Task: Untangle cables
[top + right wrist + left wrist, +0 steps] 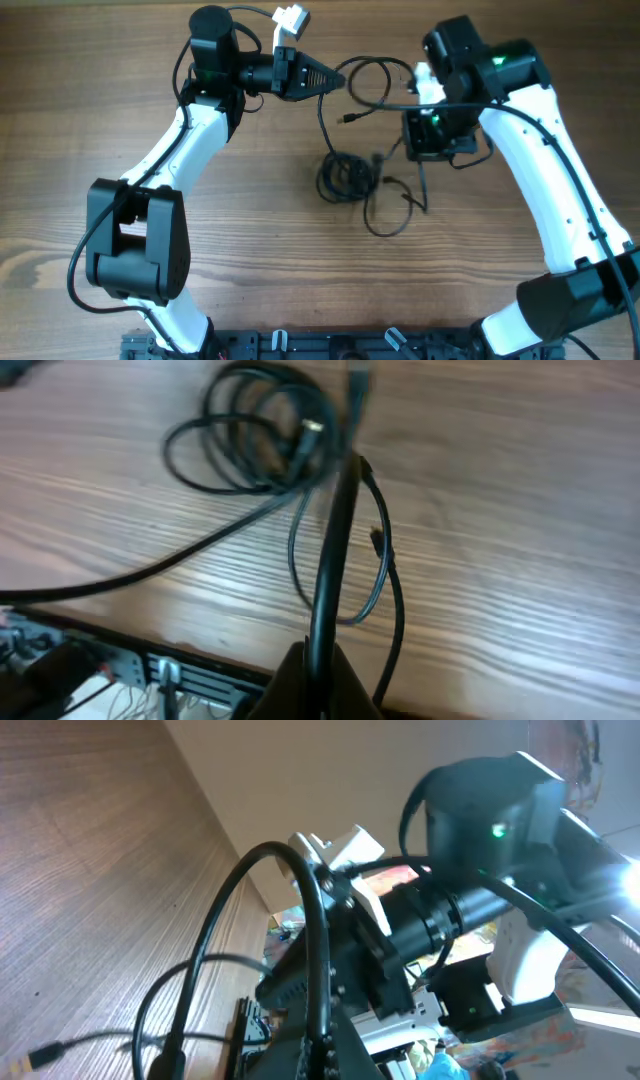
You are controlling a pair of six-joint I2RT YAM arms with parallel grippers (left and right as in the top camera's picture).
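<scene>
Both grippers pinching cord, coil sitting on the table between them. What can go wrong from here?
1. Strands from the left gripper and right gripper both seem to run into the coil; pulling apart may cinch it tighter instead of loosening it.
2. The grippers sit close together, so they might collide.
3. The cord is thin and could slip out of the right gripper's pinch.

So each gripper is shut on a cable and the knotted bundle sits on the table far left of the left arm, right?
Not quite: the overhead view shows the bundle lying on the table between the two arms, not out beyond the left one. The left gripper and right gripper are each shut on a cable.
</scene>
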